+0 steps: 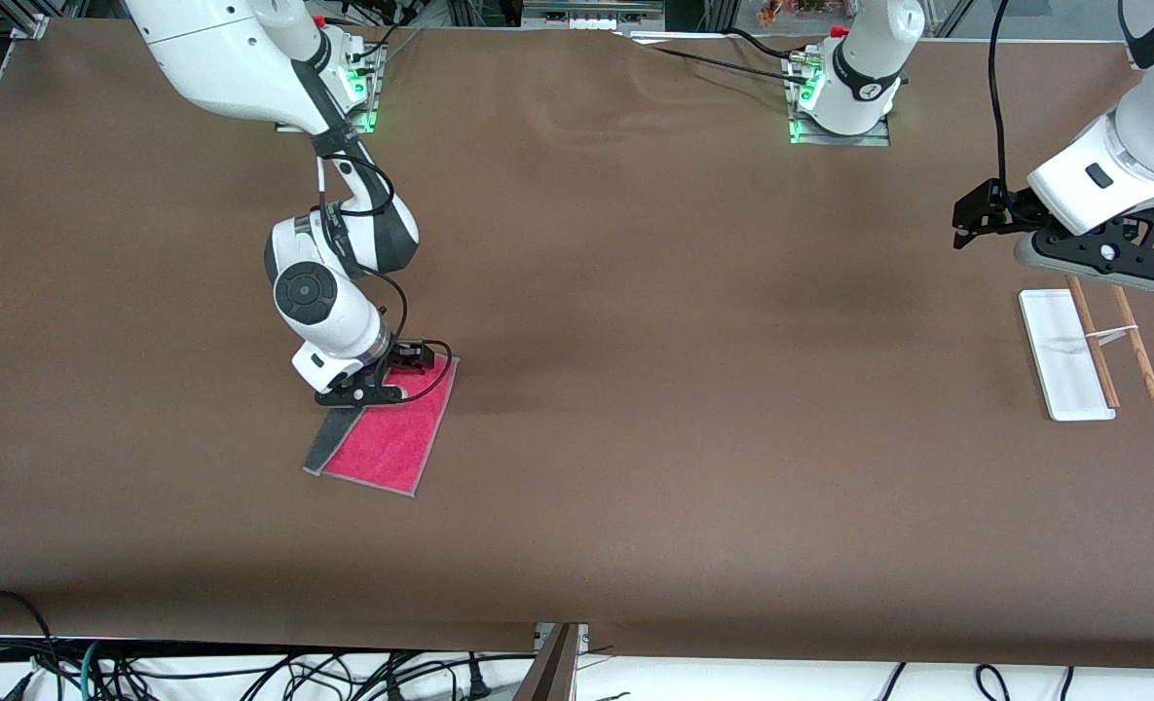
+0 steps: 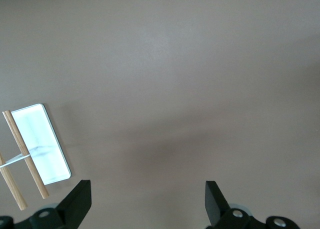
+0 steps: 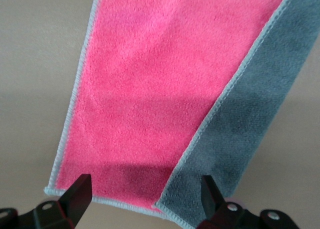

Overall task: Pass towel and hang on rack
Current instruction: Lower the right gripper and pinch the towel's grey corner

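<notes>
Even overhead light, no hard glare. Soft diffuse shadows on the matte brown table [image 1: 635, 292], darkest mid-table. Both wrist views sharp on the surface, black fingertips [image 3: 75, 196] slightly soft.

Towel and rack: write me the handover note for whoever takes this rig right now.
Right gripper: open, low over the towel's end nearest the robot bases, nothing gripped.
Left gripper: open, empty, waiting above the table beside the rack.
Towel: flat on the table at the right arm's end, pink side up, one long edge folded over.
Rack: at the left arm's end, nothing on it.
Done: approach only.
Left: grasp, pass, hang.
</notes>
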You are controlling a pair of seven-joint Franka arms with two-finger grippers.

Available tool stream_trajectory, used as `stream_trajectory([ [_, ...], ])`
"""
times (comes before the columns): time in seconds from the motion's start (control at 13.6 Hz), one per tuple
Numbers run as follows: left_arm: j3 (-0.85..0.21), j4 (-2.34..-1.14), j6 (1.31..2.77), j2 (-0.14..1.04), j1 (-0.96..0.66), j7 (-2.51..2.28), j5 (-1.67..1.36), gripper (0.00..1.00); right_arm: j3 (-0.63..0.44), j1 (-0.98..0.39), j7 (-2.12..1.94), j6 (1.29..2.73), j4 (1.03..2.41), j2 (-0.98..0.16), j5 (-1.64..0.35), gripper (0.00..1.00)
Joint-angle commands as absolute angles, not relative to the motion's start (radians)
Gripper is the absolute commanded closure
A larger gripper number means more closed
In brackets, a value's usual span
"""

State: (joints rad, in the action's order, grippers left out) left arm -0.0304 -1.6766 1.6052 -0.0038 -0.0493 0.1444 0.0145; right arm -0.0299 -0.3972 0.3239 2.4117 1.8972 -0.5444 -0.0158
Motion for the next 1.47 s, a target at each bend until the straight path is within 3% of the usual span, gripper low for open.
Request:
stream_trajectory([
  [0.0, -0.028, -1.681, 1.597, -0.006, -0.032, 0.149, -0.014, 0.00, -0.035, -0.402, 0.322, 2.405, 1.933, -0.526, -0.011, 0.03],
  [1.03, -0.035, -1.677, 1.562, -0.011, -0.031, 0.146, -0.012, 0.00, -0.043, -0.390, 0.249, 2.364, 1.951, -0.523, -0.008, 0.25],
  [1.4, -0.035, -1.677, 1.557, -0.011, -0.031, 0.146, -0.012, 0.00, -0.043, -0.390, 0.249, 2.362, 1.962, -0.522, -0.009, 0.49],
])
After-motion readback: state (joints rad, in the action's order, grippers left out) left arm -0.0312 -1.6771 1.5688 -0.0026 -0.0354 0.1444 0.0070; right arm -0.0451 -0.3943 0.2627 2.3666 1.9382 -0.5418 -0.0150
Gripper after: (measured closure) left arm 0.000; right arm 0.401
